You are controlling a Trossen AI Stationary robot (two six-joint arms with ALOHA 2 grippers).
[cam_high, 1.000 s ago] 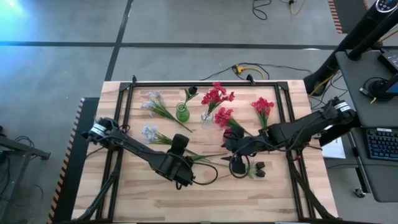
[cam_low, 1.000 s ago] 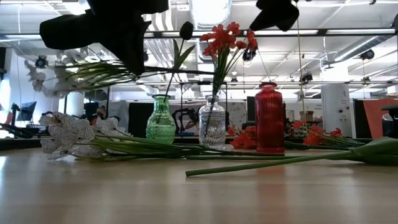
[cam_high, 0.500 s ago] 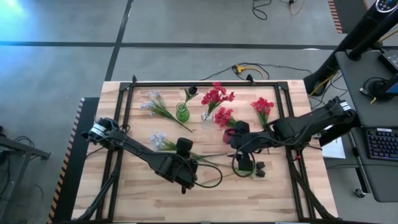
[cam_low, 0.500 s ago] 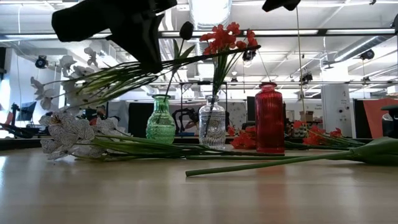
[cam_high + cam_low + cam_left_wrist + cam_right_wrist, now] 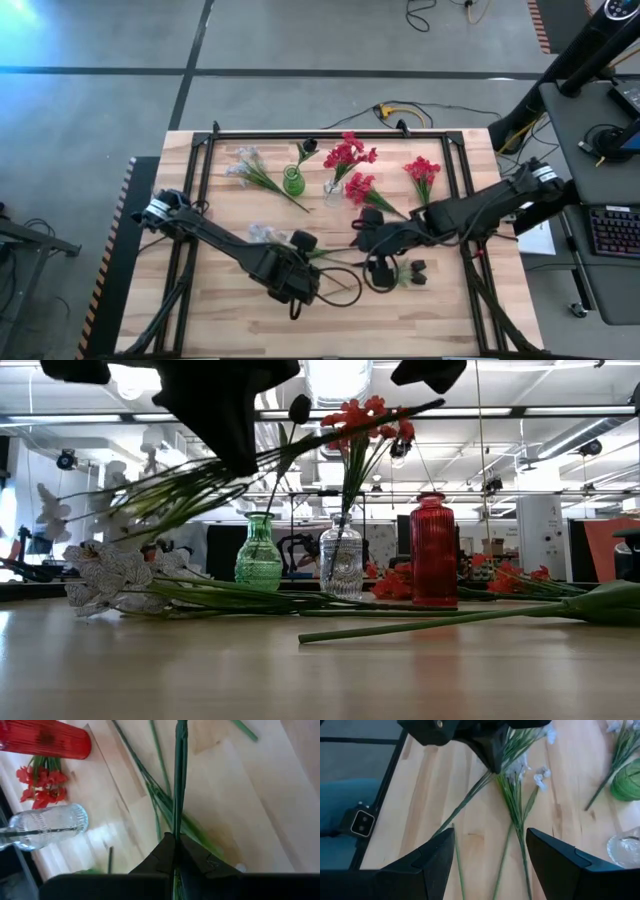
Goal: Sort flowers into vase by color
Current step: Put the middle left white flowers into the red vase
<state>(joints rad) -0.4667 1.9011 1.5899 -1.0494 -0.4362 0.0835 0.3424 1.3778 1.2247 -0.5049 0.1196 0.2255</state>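
Your left gripper (image 5: pixel 303 243) is pinching the green stem of a pale spray (image 5: pixel 262 233) and is carrying it sideways at about the same height as half a second ago: in the low view the stem (image 5: pixel 300 450) is now slanting more steeply, blossoms hanging down at the left. From above, the blossoms have slid right, closer to the arm. Your right gripper (image 5: pixel 362 237) has moved left again, so it is hovering just beside the left one near the table's middle, fingers (image 5: pixel 437 855) spread wide apart around nothing.

The left wrist view is showing what the overhead cannot: the two dark fingers pressed together on the stem (image 5: pixel 179 785), with the red vase (image 5: pixel 47 737), the clear vase (image 5: pixel 47 822) and loose red blooms (image 5: pixel 42 785) beyond. The low view is lining up the green vase (image 5: pixel 259 552), the clear one holding red blossoms (image 5: pixel 362 420), and the red one. A second pale spray (image 5: pixel 110 572) is lying on the table at the left.
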